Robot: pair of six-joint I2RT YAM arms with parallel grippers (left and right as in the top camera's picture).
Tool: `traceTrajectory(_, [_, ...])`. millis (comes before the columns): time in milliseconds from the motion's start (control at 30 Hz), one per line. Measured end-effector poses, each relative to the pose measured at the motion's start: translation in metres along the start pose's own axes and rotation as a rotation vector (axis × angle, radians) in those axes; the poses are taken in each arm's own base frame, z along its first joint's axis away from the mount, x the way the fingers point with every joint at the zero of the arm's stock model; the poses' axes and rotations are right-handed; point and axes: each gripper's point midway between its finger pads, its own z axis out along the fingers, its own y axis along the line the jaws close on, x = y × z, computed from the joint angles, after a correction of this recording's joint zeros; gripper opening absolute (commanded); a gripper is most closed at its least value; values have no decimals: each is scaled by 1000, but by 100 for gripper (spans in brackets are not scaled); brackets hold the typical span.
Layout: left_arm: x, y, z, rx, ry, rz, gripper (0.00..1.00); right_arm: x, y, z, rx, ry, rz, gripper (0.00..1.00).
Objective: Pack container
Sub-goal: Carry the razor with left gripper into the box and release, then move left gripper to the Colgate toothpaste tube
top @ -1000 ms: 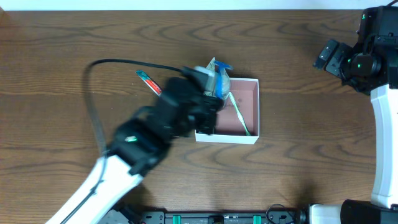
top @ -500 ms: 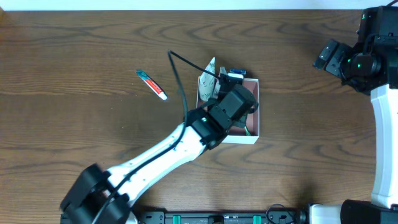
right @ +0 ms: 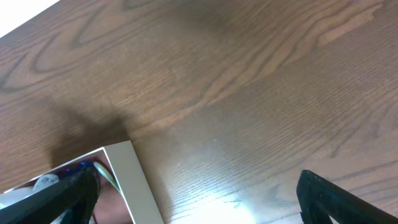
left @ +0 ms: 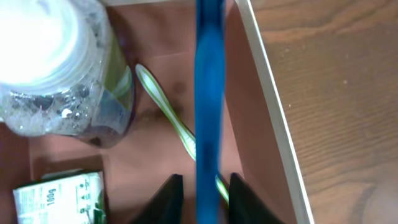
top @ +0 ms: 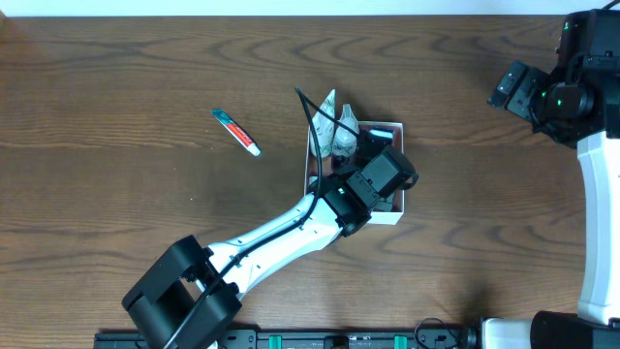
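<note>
While left tool [left: 205,182] straddles blurred blue item [left: 208,93], container [left: 277,124] cropped.

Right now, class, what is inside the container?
A white-capped bottle, a green toothbrush, a green-white packet and a blurred blue stick show in the container. Under the bottle and packet is covered; overhead, the left arm hides most of the floor.
</note>
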Motion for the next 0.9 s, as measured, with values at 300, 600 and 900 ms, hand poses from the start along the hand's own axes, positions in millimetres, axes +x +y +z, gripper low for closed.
traceTrajectory(300, [0, 0, 0, 0, -1, 32, 38, 0, 0, 0, 0, 0, 0, 99])
traceTrajectory(600, [-18, 0, -41, 1, -6, 107, 38, 0, 0, 0, 0, 0, 0, 99])
traceTrajectory(900, [-97, 58, -203, 8, -311, -20, 46, 0, 0, 0, 0, 0, 0, 99])
